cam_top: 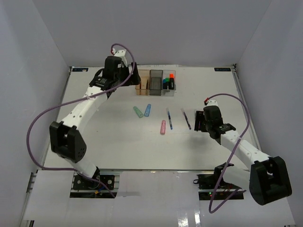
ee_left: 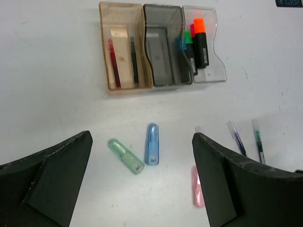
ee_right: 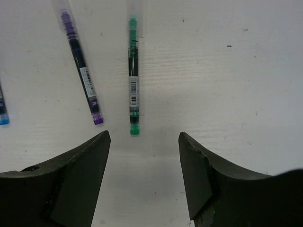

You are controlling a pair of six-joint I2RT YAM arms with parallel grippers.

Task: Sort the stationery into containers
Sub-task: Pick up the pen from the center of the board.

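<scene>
Left gripper (ee_left: 142, 137): you have it wide apart, holding nothing.
Right gripper (ee_right: 144, 137): apart, empty; green pen (ee_right: 134, 90) lies just ahead on the table (ee_right: 236, 71).
Bins (ee_left: 163, 12): 3 in a row; amber bin (ee_left: 105, 56) holds 2 pens (ee_left: 113, 59).
Loose: mint highlighter (ee_left: 125, 156), blue highlighter (ee_left: 152, 150), near each other.

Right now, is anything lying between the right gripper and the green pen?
No. In the right wrist view, only bare table separates the right gripper from the green pen; the purple pen lies beside it.
</scene>
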